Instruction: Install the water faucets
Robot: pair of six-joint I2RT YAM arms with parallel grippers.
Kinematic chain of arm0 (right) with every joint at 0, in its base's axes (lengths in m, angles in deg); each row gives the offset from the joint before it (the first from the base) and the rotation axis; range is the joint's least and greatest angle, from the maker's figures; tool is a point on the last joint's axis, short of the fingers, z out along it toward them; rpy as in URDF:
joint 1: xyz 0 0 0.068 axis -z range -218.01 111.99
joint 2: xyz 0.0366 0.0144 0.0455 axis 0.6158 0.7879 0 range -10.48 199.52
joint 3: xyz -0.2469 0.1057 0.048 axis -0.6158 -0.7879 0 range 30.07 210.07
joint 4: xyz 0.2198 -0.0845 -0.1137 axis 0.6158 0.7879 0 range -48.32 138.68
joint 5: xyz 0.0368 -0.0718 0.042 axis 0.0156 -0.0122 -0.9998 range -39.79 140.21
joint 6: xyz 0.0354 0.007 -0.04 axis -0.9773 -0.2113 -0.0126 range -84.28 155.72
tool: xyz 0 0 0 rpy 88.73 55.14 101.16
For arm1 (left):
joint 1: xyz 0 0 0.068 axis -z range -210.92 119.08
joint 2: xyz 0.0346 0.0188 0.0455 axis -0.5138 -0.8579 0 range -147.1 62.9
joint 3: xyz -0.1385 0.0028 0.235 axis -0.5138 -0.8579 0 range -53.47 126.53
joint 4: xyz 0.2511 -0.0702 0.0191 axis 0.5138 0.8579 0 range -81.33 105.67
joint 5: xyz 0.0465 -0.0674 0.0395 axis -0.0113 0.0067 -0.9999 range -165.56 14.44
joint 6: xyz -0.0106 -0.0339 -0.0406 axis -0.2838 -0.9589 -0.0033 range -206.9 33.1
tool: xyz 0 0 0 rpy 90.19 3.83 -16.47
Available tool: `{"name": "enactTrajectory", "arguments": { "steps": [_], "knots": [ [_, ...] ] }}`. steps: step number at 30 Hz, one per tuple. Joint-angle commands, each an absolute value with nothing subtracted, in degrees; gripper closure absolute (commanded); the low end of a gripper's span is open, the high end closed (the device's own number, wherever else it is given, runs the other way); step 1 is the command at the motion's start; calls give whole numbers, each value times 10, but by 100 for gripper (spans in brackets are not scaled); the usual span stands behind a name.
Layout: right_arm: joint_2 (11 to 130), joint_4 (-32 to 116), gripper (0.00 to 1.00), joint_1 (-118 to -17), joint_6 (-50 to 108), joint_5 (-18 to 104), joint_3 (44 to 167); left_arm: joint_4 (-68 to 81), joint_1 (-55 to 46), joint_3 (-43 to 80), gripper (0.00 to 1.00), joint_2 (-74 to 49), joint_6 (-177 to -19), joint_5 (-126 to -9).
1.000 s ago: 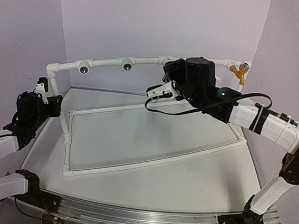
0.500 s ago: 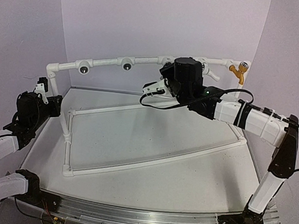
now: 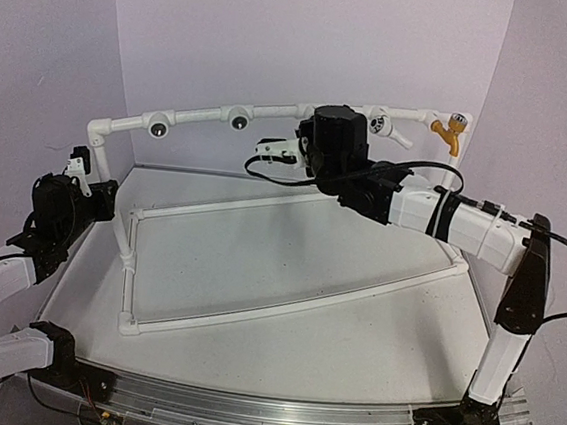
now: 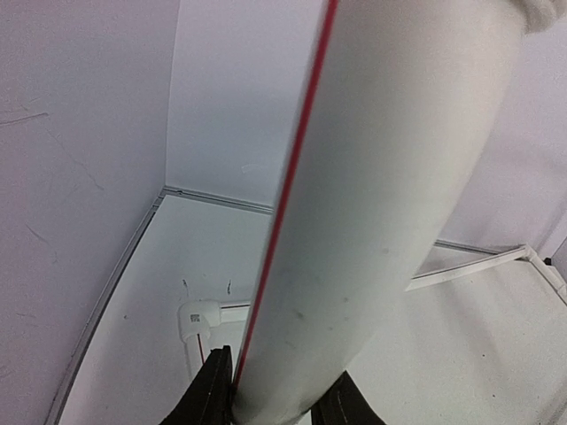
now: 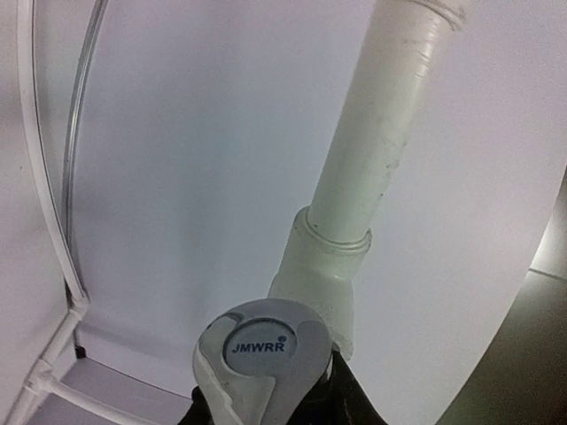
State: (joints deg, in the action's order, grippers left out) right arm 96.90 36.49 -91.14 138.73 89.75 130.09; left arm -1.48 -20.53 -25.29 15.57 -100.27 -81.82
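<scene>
My right gripper (image 3: pixel 308 141) is up at the top rail of the white pipe frame (image 3: pixel 197 117). In the right wrist view it (image 5: pixel 266 400) is shut on the silver-grey water faucet (image 5: pixel 262 351), whose round cap reads JMWRR and sits right in front of a white pipe fitting (image 5: pixel 324 270). A white faucet (image 3: pixel 383 125) and an orange-yellow faucet (image 3: pixel 451 131) stick out of the rail further right. My left gripper (image 4: pixel 275 394) is shut on the frame's left upright pipe (image 4: pixel 372 204), and in the top view it (image 3: pixel 85 168) sits beside that post.
Two white tee fittings (image 3: pixel 158 128) (image 3: pixel 238 120) with dark round holes sit on the rail left of my right gripper. The frame's base pipes (image 3: pixel 284 308) lie on the white table. Purple walls close in on three sides.
My right arm has swung left along the rail, uncovering the white faucet, and its jaws have closed on the silver-grey faucet. The left arm has not moved.
</scene>
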Motion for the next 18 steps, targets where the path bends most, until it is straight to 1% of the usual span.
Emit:
{"name": "enactTrajectory", "arguments": {
  "steps": [1,3,5,9,11,14,18],
  "knots": [
    [1008,313,97,-901,1016,934,1361,34,-190,-244,100,153,-1078,-734],
    [1000,327,100,-901,871,938,1369,33,-190,-244,100,152,-1078,-733],
    [979,362,100,-900,697,908,1364,34,-190,-243,100,149,-1079,-732],
    [917,385,100,-870,348,777,1309,33,-190,-240,100,144,-1078,-730],
    [898,366,100,-850,213,709,1277,33,-190,-240,100,143,-1079,-729],
    [889,325,100,-843,101,661,1257,33,-190,-240,100,143,-1080,-728],
    [865,264,100,-843,52,637,1219,33,-190,-240,100,146,-1081,-727]
  ]
}}
